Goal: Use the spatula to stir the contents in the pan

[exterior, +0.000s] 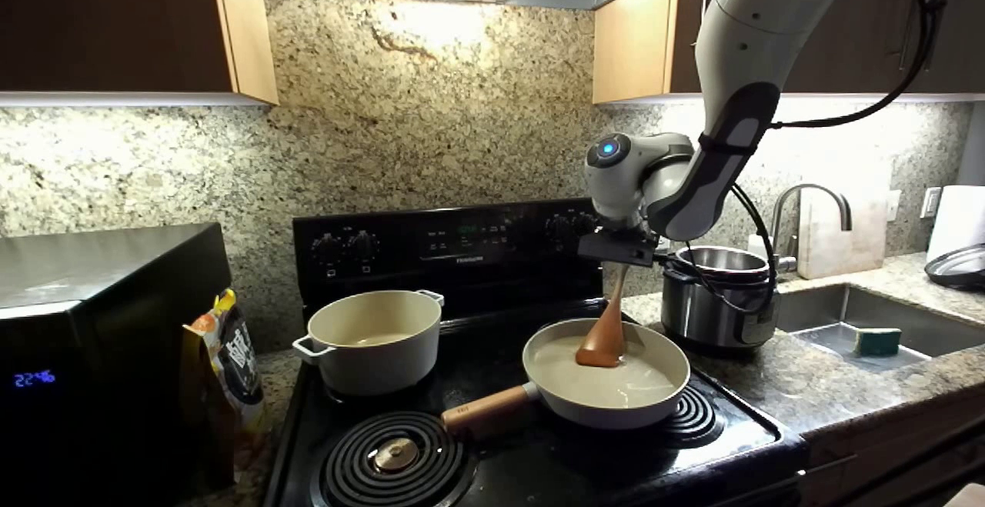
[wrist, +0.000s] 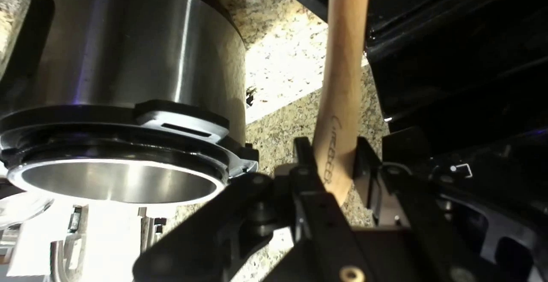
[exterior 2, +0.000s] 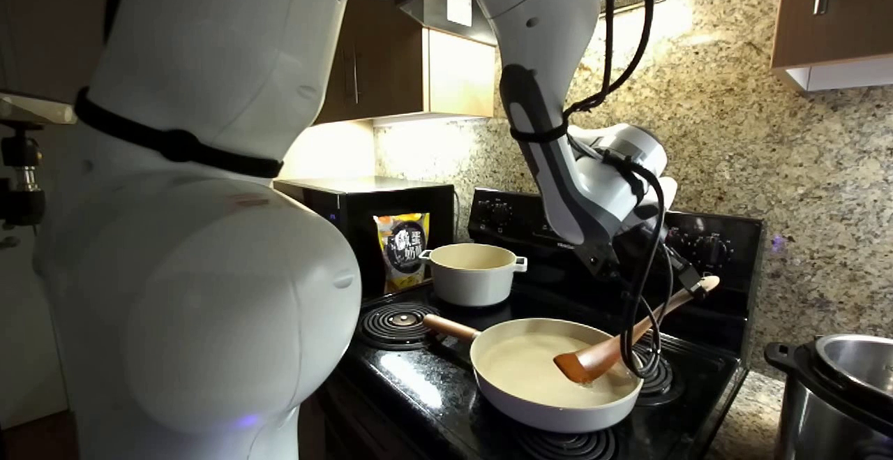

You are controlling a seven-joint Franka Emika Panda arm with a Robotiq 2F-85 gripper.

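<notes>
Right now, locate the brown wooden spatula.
In the wrist view, the brown wooden spatula is in the black hand, right of the shiny steel pot. Both exterior views show its blade inside the shallow cream frying pan.

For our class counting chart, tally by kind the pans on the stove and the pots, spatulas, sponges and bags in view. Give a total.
1 frying pan
2 pots: a cream pot and a steel pot
1 wooden spatula
1 green sponge
1 printed bag
Total: 6

Wrist view: top edge crops the spatula (wrist: 343,76), its wide end out of my sight. In an exterior view, cables (exterior 2: 647,264) hide part of it.
</notes>
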